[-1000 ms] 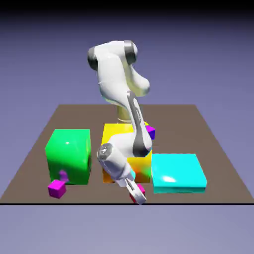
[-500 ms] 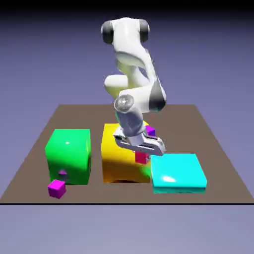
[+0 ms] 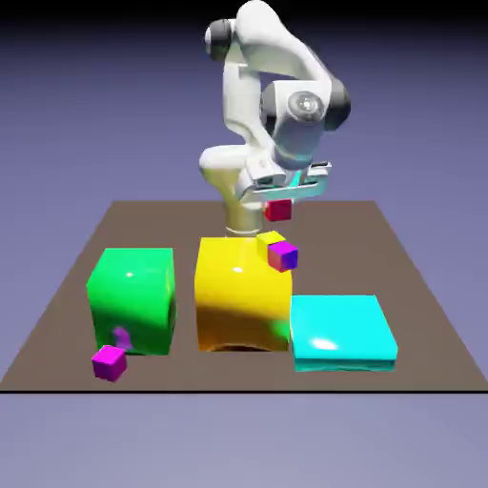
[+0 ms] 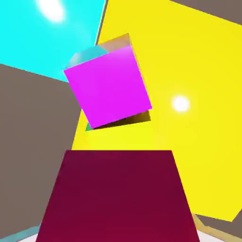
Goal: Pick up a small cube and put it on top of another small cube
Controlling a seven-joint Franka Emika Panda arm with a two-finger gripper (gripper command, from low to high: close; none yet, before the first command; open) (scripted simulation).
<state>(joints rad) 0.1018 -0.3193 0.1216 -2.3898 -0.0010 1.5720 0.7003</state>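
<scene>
My gripper (image 3: pixel 279 203) is clamped on the small red cube (image 3: pixel 278 210), jaws drawn in to its width and pressing on its opposite sides. I hold it up in the air, clear of everything under me.

In the exterior view the red cube is a tiny plain block hanging just under my palm, far smaller than the big blocks on the table (image 3: pixel 410 286). In the hand view the red cube (image 4: pixel 118 196) fills the bottom of the picture as a broad dark-red face, large enough to hide my fingertips.

Beyond the held cube, straight along my line of sight, sits a small purple cube (image 3: pixel 283 254), whose lit top face (image 4: pixel 108 87) looks bright magenta from the hand camera. It is well apart from the red cube, not touching it. It lies on top of the yellow block (image 3: pixel 240 291) at that block's edge. The cyan block (image 3: pixel 340 331) lies past it on one side. A green block (image 3: pixel 132 298) and a tiny magenta cube (image 3: pixel 110 362) sit well off from my jaws.
</scene>
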